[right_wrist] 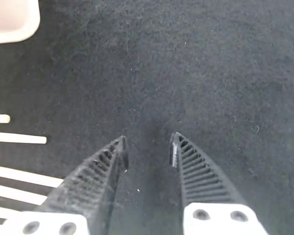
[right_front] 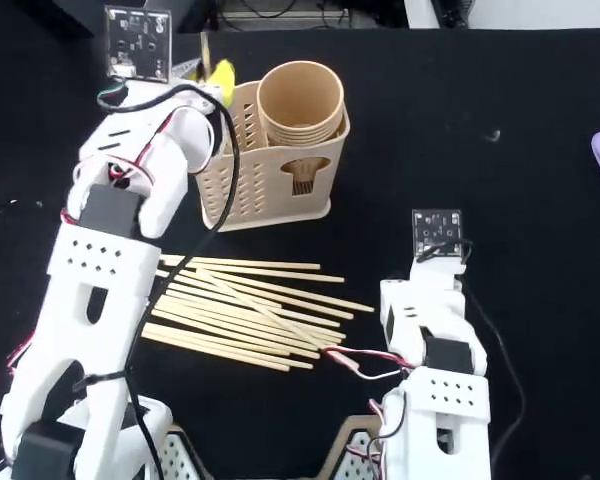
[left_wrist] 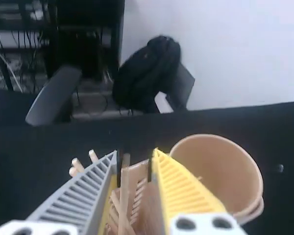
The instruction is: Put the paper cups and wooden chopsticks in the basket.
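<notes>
Many slim wooden chopsticks (right_front: 250, 310), slotted basket (right_front: 270, 190)

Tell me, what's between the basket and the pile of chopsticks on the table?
Nothing: the high view shows just bare table between the basket and the chopsticks, with the left arm above one end.

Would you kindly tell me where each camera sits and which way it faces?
High view: fixed above the table, looking down on basket, loose chopsticks and both arms.
Left wrist view: on the left wrist, looking past the left gripper over the basket at the paper cups and room behind.
Right wrist view: on the right wrist, looking down past the open right gripper at the black table and chopstick ends.
Shared: high and left wrist views both show the paper cups in the basket.
</notes>
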{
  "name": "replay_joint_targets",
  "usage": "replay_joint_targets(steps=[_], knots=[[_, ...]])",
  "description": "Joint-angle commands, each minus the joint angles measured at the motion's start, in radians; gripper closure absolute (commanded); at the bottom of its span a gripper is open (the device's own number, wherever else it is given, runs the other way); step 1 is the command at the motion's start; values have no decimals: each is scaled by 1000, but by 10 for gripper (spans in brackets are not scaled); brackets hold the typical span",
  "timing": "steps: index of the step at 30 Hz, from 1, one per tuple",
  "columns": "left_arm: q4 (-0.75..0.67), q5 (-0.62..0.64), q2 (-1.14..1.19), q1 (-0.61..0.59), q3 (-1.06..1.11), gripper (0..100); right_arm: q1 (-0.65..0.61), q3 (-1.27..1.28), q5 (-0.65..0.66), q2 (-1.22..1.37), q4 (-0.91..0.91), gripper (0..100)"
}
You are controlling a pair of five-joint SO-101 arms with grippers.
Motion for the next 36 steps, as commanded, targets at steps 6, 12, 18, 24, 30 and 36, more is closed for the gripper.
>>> replay_joint_targets(steps=[6,12,18,24,30,36], knots=[[278,23,-127,-104,-272,859,14,5,0,-19,-18,848],[678,21,-336,-401,-163,855,15,-74,18,-19,84,847],[709,21,-506,-665,418,855,-170,-387,295,-10,476,847],[270,21,-635,-708,978,855,-543,-447,285,12,600,847],[144,21,-724,-682,1141,855,-615,-452,298,294,437,840],[133,23,-763,-664,1199,855,-701,-479,365,615,333,776]])
